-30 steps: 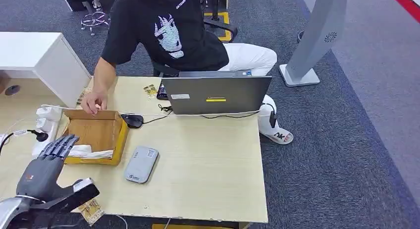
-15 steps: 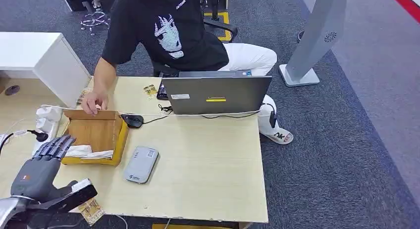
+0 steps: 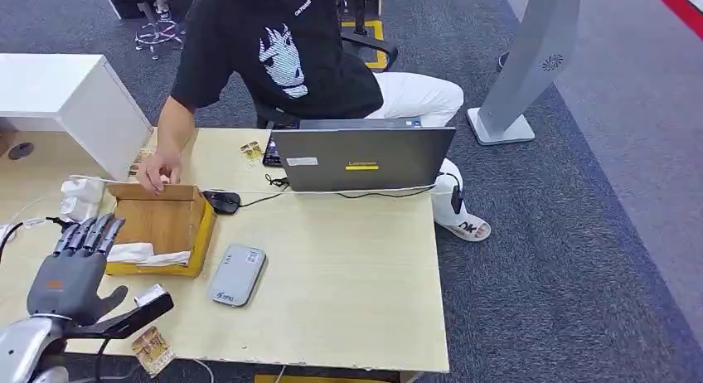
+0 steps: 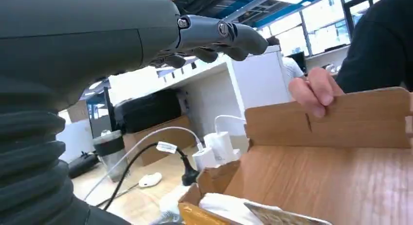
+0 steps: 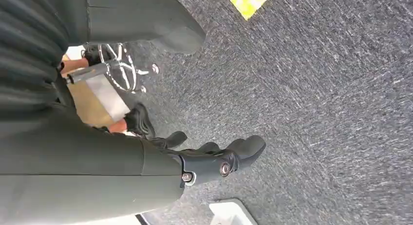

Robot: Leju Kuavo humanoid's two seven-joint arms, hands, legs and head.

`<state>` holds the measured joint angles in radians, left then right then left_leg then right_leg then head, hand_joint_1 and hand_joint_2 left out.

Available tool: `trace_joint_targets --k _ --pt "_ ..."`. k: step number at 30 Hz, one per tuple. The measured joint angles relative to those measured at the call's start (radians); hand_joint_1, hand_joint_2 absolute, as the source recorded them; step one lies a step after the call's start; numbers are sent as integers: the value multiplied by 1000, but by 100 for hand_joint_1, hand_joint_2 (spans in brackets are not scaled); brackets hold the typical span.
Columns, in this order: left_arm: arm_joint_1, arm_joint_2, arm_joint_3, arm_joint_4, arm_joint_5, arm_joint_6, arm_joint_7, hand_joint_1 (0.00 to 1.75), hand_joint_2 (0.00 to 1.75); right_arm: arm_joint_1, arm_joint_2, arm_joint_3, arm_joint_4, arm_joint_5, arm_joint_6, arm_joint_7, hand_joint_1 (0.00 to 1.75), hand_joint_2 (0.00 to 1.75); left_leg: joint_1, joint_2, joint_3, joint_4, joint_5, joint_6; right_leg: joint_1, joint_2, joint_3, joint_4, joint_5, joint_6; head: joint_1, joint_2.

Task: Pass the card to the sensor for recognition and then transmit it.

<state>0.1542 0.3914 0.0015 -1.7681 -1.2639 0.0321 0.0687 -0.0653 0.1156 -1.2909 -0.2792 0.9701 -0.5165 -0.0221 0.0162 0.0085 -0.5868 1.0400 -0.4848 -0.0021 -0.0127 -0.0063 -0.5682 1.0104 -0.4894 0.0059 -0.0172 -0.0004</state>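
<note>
Though partly box-hidden: card (image 4: pixel 287 217).

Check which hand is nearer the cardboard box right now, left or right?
Left. The left hand hovers open just beside the cardboard box at the table's near-left. The right hand hangs over grey carpet, away from the table.

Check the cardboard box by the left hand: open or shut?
Open. The cardboard box has its flap up, held by a person's hand; white packing shows inside. The left hand hovers beside it.
</note>
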Motion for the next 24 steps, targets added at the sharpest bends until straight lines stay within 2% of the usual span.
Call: trace_joint_targets --k 3,9,24 --pt "-34 -29 -15 48 -21 29 -19 0 175 -1 0 3 0 14 0 -1 0 175 -1 0 0 0 0 0 0 0 0 0 0 0 1 0" --pt "-78 -75 -30 126 -38 41 -18 0 175 -3 0 11 0 19 1 -5 0 175 -1 0 0 0 0 0 0 0 0 0 0 0 1 0" --pt "-112 -113 -38 201 -45 42 -19 0 175 -3 0 24 0 32 1 -5 0 175 -1 0 0 0 0 0 0 1 0 0 0 0 0 0"
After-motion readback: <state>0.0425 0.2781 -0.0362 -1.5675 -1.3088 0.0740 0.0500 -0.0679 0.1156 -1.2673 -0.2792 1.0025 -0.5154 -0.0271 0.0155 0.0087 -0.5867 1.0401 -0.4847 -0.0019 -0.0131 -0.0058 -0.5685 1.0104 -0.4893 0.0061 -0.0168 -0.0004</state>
